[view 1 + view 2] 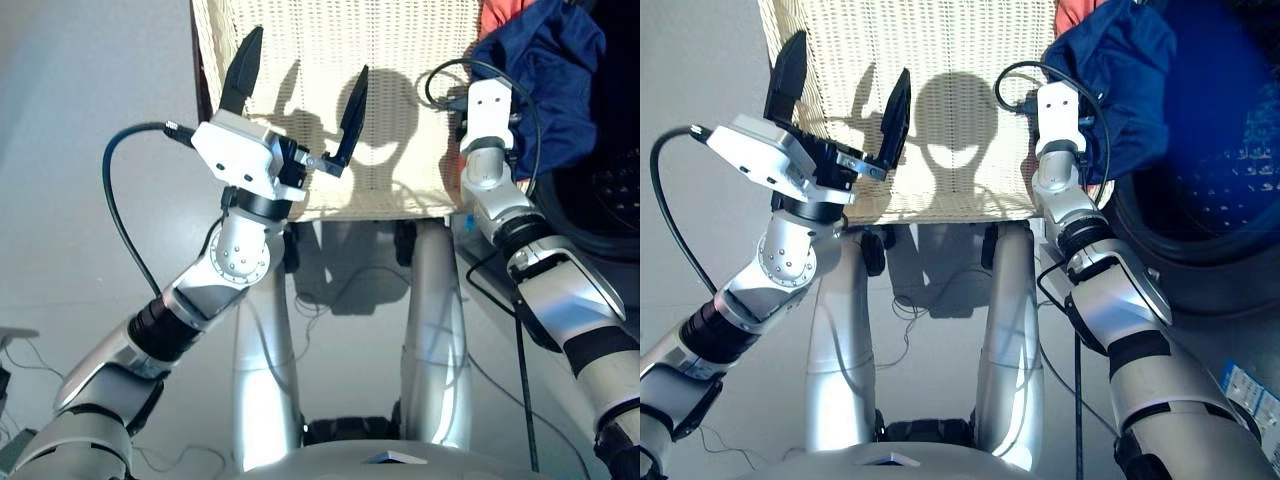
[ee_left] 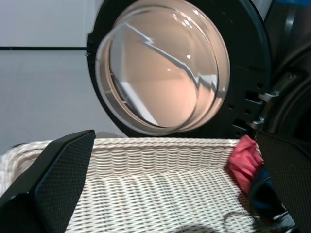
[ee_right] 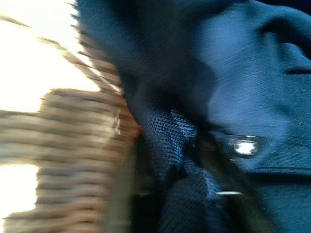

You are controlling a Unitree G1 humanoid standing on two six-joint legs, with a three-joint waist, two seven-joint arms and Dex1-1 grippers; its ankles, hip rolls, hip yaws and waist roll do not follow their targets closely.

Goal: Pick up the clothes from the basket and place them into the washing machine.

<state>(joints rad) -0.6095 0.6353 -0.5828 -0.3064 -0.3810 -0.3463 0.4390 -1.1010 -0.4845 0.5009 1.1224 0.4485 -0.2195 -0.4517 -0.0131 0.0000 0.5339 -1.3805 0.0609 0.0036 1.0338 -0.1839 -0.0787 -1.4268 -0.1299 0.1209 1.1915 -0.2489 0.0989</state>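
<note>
Cream wicker basket (image 1: 330, 60) holding red-orange garment (image 2: 243, 158) at its right end, navy garment (image 1: 545, 75) bunched around right gripper (image 1: 500, 105), its grip unclear, left gripper (image 1: 298, 85) fingers spread over basket.

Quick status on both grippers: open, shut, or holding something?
Left gripper: open, empty, hovering over the cream-white woven wicker basket.
Right gripper: pushed into the navy blue fabric garment; cloth hides its fingers, so open or shut cannot be told.
</note>
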